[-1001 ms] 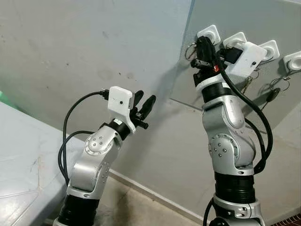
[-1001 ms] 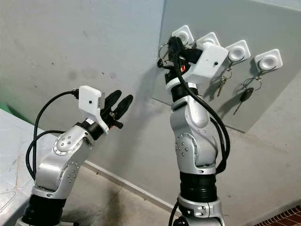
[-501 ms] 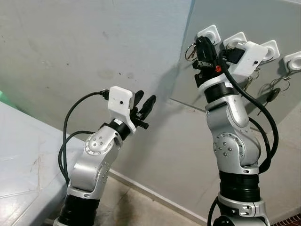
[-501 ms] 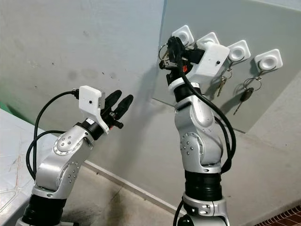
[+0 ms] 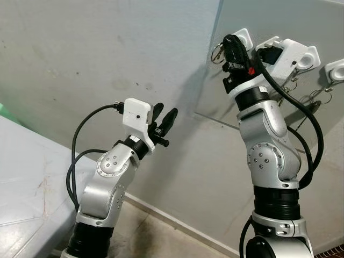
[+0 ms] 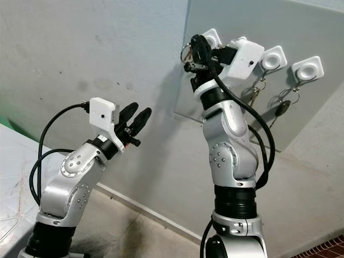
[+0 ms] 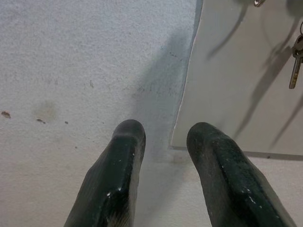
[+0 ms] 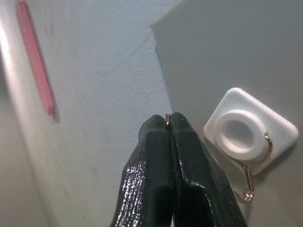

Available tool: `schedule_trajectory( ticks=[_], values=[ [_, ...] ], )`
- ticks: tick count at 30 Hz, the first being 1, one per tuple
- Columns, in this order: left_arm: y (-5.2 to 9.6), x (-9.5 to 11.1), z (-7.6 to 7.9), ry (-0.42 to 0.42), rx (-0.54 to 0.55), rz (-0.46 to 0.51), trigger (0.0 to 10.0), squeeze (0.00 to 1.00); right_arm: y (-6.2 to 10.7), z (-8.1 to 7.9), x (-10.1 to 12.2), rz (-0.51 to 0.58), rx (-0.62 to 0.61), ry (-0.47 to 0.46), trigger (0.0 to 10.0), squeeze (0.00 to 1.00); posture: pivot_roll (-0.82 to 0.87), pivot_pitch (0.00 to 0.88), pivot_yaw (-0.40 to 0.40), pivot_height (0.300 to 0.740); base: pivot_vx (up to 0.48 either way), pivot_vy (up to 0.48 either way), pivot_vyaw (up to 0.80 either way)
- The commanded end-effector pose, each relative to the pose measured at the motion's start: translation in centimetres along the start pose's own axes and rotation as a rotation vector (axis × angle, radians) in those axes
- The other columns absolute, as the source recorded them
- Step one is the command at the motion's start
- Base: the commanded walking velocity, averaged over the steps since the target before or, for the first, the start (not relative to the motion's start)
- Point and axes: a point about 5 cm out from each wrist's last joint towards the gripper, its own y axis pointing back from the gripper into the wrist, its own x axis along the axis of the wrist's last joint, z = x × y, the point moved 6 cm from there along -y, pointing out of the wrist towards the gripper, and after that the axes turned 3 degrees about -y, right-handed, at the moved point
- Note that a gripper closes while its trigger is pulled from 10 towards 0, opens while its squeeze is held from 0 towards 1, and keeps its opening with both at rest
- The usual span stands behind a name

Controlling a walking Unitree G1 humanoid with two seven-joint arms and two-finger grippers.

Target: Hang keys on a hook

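Observation:
My right gripper [image 5: 230,41] is raised to the grey wall board [image 5: 236,102], right in front of the leftmost white hook [image 5: 243,36]. It is shut on a thin metal key ring [image 5: 216,53], which hangs off its left side. In the right wrist view the fingertips [image 8: 158,127] pinch a sliver of that ring [image 8: 167,118], with the white hook pad [image 8: 246,130] and its wire hook [image 8: 247,193] close beside them, apart from the ring. My left gripper [image 5: 164,115] is open and empty, lower left, pointing at the bare wall.
Further white hooks [image 6: 273,56] [image 6: 307,67] line the board to the right. Keys [image 6: 253,94] and a black-headed key [image 6: 282,108] hang from them. Those hanging keys [image 7: 296,60] show beyond my left fingertips. A pale slab [image 5: 27,177] lies at the lower left.
My right gripper has risen slightly with the key ring and tilted, while its forearm and wrist camera swung to the right. The left arm has stayed put.

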Motion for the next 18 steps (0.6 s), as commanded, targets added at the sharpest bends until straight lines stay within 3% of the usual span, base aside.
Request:
schedule_trajectory(
  ticks=[1, 18],
  values=[
    [-0.2, 0.4, 0.1, -0.015, 0.000, 0.008, 10.0, 0.00, -0.4, -0.1, 0.6, 0.013, 0.009, -0.011, 10.0, 0.00, 0.11, 0.000, -0.087, 0.740, 0.000, 0.000, 0.00],
    [-0.1, 0.4, 0.3, -0.011, -0.004, 0.008, 10.0, 0.00, 0.0, 3.9, 0.9, 0.039, -0.130, 0.061, 10.0, 0.00, 0.11, 0.000, -0.088, 0.740, 0.000, 0.000, 0.00]
  ],
)
